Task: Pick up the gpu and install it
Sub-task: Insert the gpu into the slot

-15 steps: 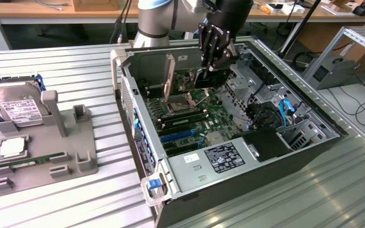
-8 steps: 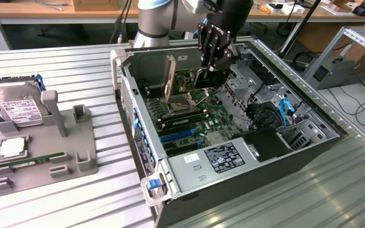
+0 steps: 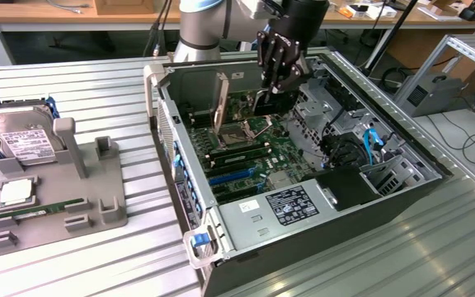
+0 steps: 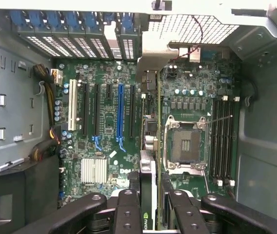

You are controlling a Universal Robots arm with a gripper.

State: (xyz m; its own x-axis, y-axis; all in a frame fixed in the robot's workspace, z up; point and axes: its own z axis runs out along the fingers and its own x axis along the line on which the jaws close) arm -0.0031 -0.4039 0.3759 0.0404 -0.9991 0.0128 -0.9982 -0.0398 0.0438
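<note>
1. The gpu [image 4: 147,195], a thin, flat, dark expansion card with a green logo on its upper edge, stands on edge between your gripper's fingers. It is inside the open grey metal computer case [image 3: 168,117].
2. Your gripper [image 3: 269,88], black with jointed fingers [image 4: 127,214], points straight down. Its jaws are partly closed and pinch the gpu from both sides.
3. From the wrist camera you see the gpu edge-on above the green motherboard [image 4: 104,146]. It lines up between a long blue expansion slot [image 4: 120,109] and the square silver processor socket [image 4: 185,144]. You cannot tell whether its lower edge touches a slot.
4. The computer case lies on its side on a ribbed silver table [image 3: 97,80]. The grey robot arm [image 3: 200,25] rises behind it.
5. On the exterior view's left, well apart from the computer case, sits a grey plastic holder [image 3: 97,192]. It carries a silver hard drive with a white label [image 3: 23,139] and a slim green memory stick [image 3: 44,210].
</note>
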